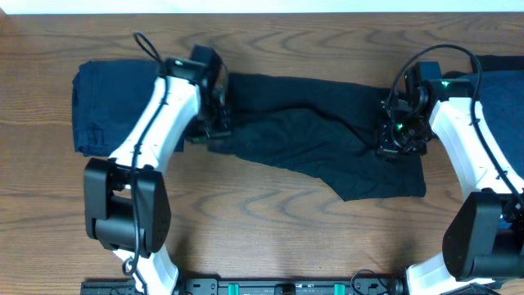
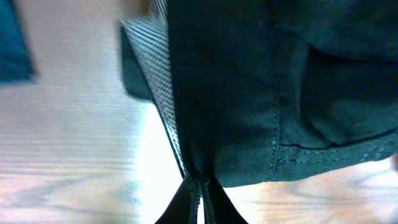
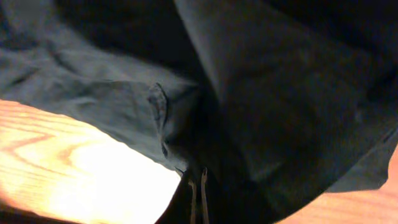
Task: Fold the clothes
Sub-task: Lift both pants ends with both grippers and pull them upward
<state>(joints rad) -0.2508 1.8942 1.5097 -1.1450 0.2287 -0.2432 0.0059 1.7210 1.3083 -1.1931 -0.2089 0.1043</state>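
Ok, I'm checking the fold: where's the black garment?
Overhead view: the black garment lies across the table's middle, its left end pinched by the left tool, its right end by the right tool.

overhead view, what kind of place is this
Likely a robot lab bench: left arm and right arm at a wooden table, a black garment spread between them.

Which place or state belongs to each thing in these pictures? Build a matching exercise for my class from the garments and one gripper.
Things:
1. black garment
2. folded navy garment
3. left gripper
4. second navy cloth

Places or states:
A. at the left end of the table
B. cut off by the overhead picture's right edge
C. shut on the black garment's hem
D. spread across the table's middle

Pairs: 1-D, 2-A, 3-C, 4-B.
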